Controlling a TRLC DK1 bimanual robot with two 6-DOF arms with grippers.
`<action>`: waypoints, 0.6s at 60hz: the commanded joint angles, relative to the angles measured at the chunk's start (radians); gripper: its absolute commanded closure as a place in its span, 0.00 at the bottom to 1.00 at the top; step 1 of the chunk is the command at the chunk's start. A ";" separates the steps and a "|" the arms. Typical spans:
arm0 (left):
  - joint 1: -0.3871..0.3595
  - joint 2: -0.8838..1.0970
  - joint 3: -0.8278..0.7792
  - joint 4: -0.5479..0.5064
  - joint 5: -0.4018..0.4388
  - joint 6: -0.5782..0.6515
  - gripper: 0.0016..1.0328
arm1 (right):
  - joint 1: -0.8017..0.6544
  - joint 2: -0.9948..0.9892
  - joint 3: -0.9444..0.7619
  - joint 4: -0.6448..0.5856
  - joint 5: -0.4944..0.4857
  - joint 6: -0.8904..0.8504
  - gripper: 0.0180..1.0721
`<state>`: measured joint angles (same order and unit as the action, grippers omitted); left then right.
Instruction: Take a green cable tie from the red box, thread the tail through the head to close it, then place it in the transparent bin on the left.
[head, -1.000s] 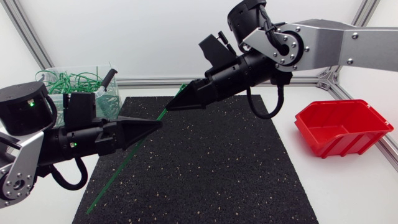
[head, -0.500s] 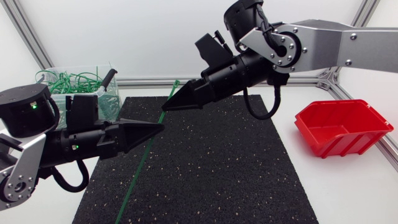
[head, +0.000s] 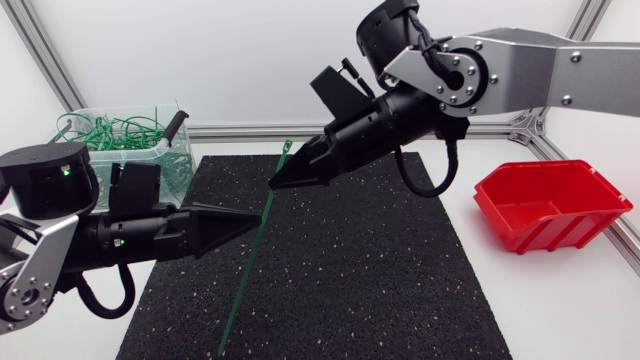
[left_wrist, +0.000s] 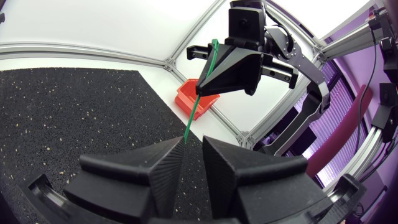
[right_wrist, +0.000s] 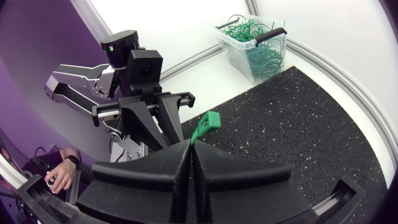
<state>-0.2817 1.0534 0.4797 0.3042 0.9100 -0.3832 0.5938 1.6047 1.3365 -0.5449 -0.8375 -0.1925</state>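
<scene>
My right gripper (head: 276, 184) is shut on a green cable tie (head: 250, 270) just below its head (head: 285, 148), above the mat's middle. The strap hangs steeply down to the mat's front edge. In the right wrist view the head (right_wrist: 208, 121) sticks out past the closed fingertips (right_wrist: 191, 146). My left gripper (head: 255, 214) sits beside the strap lower down, fingers slightly open; the left wrist view shows a gap at its tips (left_wrist: 194, 144), with the strap (left_wrist: 200, 93) running up to the right gripper. The red box (head: 550, 205) is at the right, the transparent bin (head: 125, 140) at the back left.
A black speckled mat (head: 350, 280) covers the table's middle. The bin (right_wrist: 255, 40) holds several closed green ties and has a black handle. Aluminium frame rails run along the table's back edge. The red box (left_wrist: 196, 102) shows beyond the right gripper in the left wrist view.
The right gripper closed on the tie near its head and shifted slightly. The left gripper let go of it and dropped a little. The strap swung from a long slant to nearly upright.
</scene>
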 joint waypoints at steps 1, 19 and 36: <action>0.024 -0.004 0.034 -0.025 0.023 0.032 0.71 | 0.003 -0.014 0.007 -0.055 0.014 -0.071 0.94; 0.098 0.005 0.114 -0.123 0.119 0.032 0.67 | 0.038 -0.012 0.009 -0.211 0.083 -0.202 0.94; 0.056 0.066 0.151 -0.145 0.167 0.040 0.64 | 0.112 0.006 0.023 -0.265 0.120 -0.239 0.94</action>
<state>-0.2028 1.0966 0.6064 0.1604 1.0595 -0.3626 0.6918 1.6047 1.3365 -0.7879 -0.7273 -0.4061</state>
